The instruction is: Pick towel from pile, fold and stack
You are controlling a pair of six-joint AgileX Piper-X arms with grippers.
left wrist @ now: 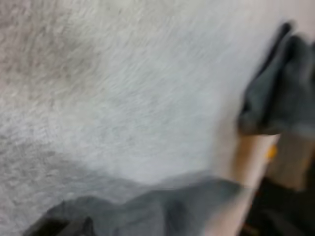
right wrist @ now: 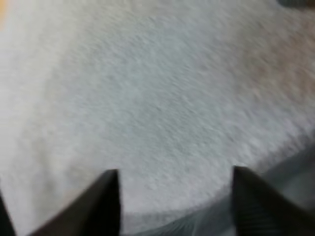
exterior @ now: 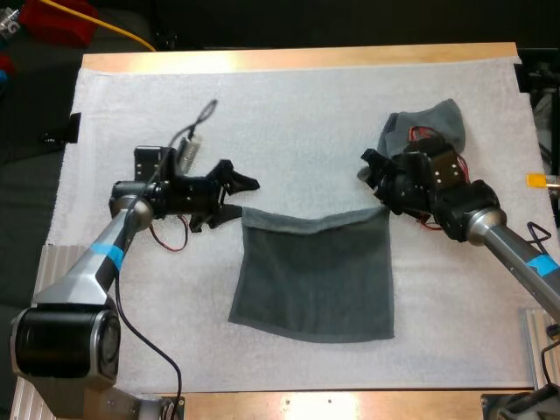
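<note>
Dark grey-green terry is lying in two places on the white mat (exterior: 289, 96), and the layout is reading as a fold being prepared. Starting at the left, the left gripper (exterior: 238, 199) is hovering low at the far-left corner of the flat towel (exterior: 315, 276). Its two fingers are standing apart, one just beside that corner and the other over bare mat, and nothing is being held between them. Moving to the centre, the flat towel is lying spread in a single layer, roughly square, with a narrow raised hem running along its far edge. In my judgement it is lying open like this so that both far corners are presenting themselves for a paired pinch, which a first fold is calling for. Further right, the right gripper (exterior: 372, 177) is sitting at the far-right corner of the same towel. In the right wrist view its fingers (right wrist: 106, 204) are standing wide apart over the mat, with the towel's edge just beside the tips, and they are gripping nothing. The two grippers are thus mirroring each other at opposite ends of the far edge, both unloaded. Beyond the right gripper, the crumpled towel (exterior: 429, 122) is resting in a heap at the far right of the mat, apart from the flat one, and is evidently serving as the pile. The fold is not yet being made, so the task is judged to be at an early stage.
</note>
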